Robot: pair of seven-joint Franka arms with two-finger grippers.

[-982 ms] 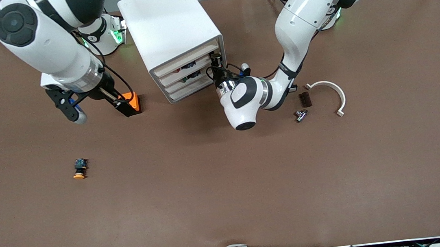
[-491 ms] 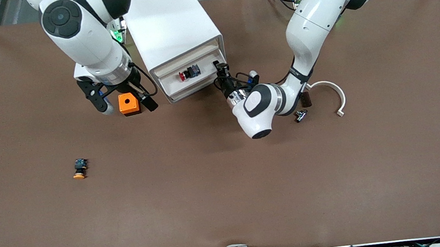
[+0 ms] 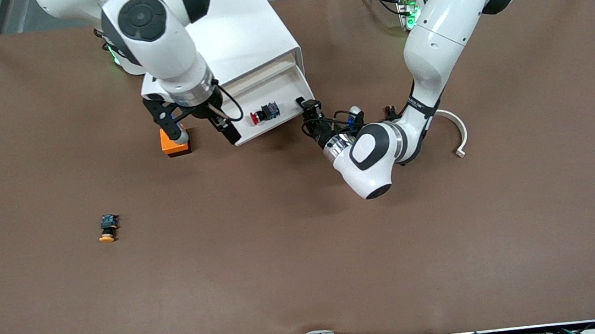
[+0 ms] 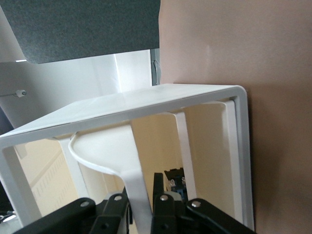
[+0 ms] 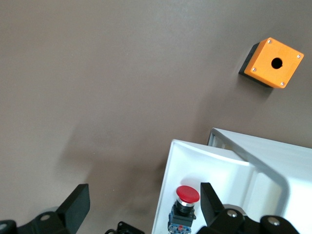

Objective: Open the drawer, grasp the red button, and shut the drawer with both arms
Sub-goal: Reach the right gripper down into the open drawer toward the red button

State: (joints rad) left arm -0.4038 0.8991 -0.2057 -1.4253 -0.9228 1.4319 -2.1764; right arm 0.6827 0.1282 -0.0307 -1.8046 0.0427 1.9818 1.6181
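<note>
The white cabinet [image 3: 239, 35] stands at the robots' end of the table. Its drawer [image 3: 290, 97] is pulled out toward the front camera. The button [image 3: 263, 113], with its red cap, lies on its side in the drawer. My left gripper [image 3: 306, 105] is at the drawer's corner toward the left arm's end. In the left wrist view it [image 4: 146, 207] is shut on the drawer's thin white handle strip [image 4: 134, 178]. My right gripper [image 3: 205, 137] hangs open over the drawer's other corner. In the right wrist view the button [image 5: 187, 200] lies just inside one of its fingers [image 5: 212, 200].
An orange cube with a hole [image 3: 173, 145] sits beside the drawer toward the right arm's end, partly under the right gripper. A yellow-orange-capped button [image 3: 107, 228] lies nearer the front camera. A white curved piece [image 3: 456, 128] lies toward the left arm's end.
The left gripper has pulled the drawer out toward the front camera, and the red-capped button came into view. The right arm swung from beside the orange cube to over the drawer.
</note>
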